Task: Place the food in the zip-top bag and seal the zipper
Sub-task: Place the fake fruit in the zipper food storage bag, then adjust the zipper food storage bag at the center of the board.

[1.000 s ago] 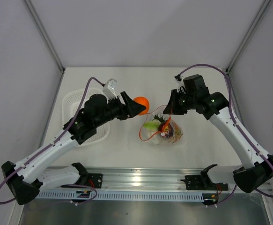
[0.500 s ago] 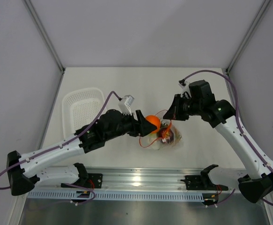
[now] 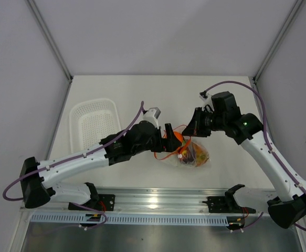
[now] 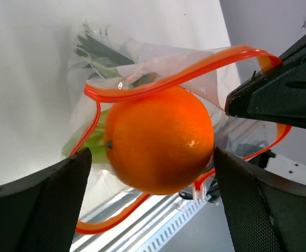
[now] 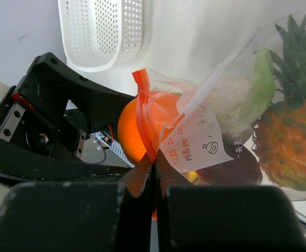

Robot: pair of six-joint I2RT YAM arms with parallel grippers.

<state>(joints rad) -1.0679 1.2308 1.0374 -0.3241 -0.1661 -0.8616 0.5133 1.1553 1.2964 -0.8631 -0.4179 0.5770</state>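
Observation:
The clear zip-top bag (image 3: 193, 155) lies mid-table with its mouth held up. My right gripper (image 3: 191, 132) is shut on the red-orange zipper (image 5: 145, 113) at one corner of the mouth (image 5: 155, 160). The pineapple (image 5: 292, 142), the pale leafy vegetable (image 5: 260, 84) and the dark red-purple piece (image 5: 231, 168) are inside the bag. My left gripper (image 3: 169, 137) is at the bag mouth. The round orange fruit (image 4: 158, 139) sits just past its fingertips (image 4: 84, 163), under the zipper loop (image 4: 168, 84). A gap shows between the fruit and the left finger.
A white mesh basket (image 3: 93, 122) stands at the left of the table, also in the right wrist view (image 5: 103, 31). The metal rail (image 3: 158, 202) runs along the near edge. The two arms meet closely over the bag.
My left arm has carried the orange fruit right and down from beside the basket to the bag mouth. The right gripper has kept its hold on the zipper and lifted the mouth slightly.

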